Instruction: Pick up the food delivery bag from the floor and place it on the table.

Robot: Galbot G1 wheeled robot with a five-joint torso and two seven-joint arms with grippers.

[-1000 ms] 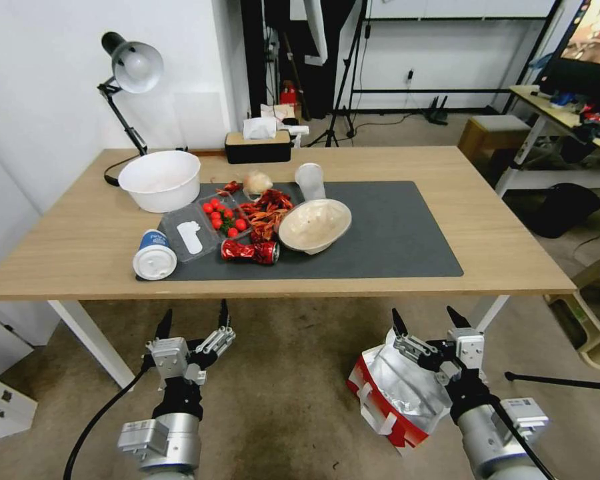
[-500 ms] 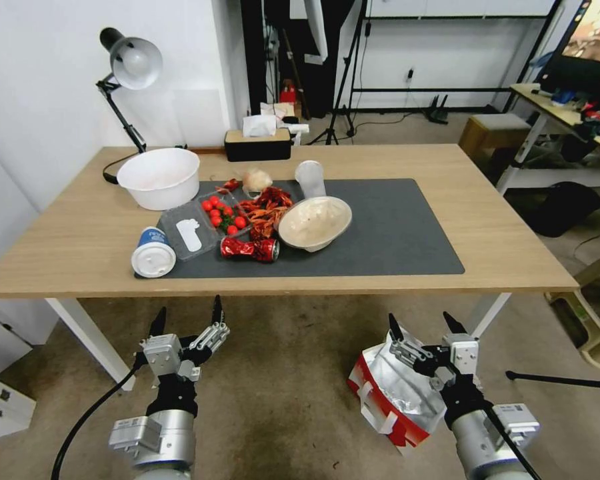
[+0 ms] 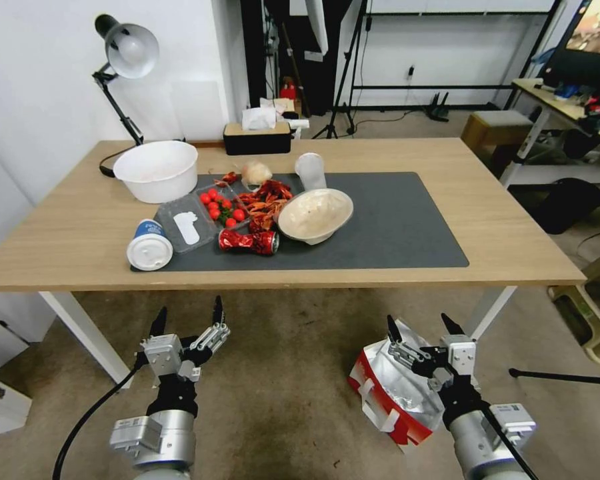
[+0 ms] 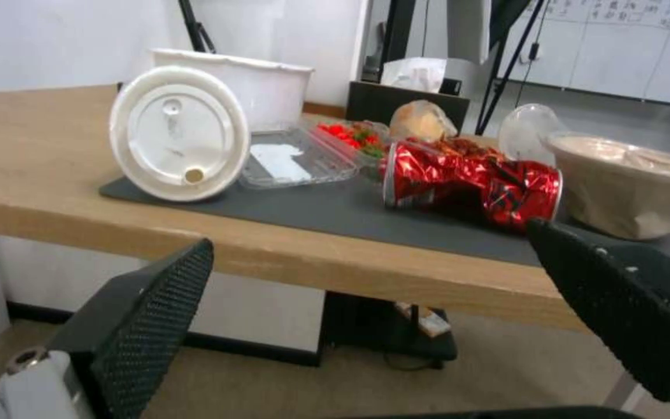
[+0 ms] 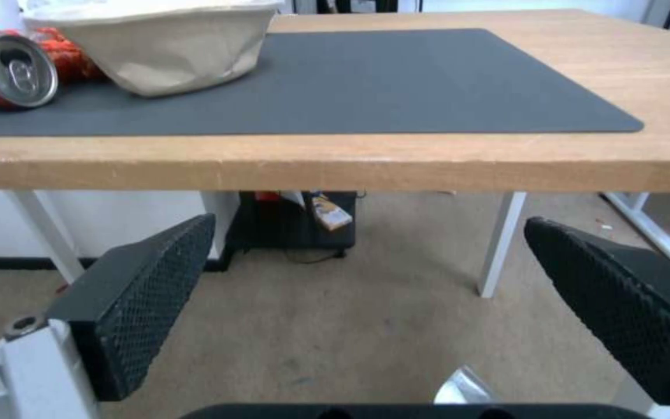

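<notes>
Right hand [image 3: 421,323], spread apart, above the tipped, mouth-up food delivery bag [image 3: 393,393].

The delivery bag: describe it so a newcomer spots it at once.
Find the table and look at the floor before its near right corner. The bag lies there under the right gripper: red and white, foil-lined, with white strap handles.

Both arms have sunk slightly; camera tilted.

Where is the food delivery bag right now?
In the head view, the red-and-white foil-lined paper delivery bag lies on the brownish carpet floor, right side, under the open right gripper.
</notes>
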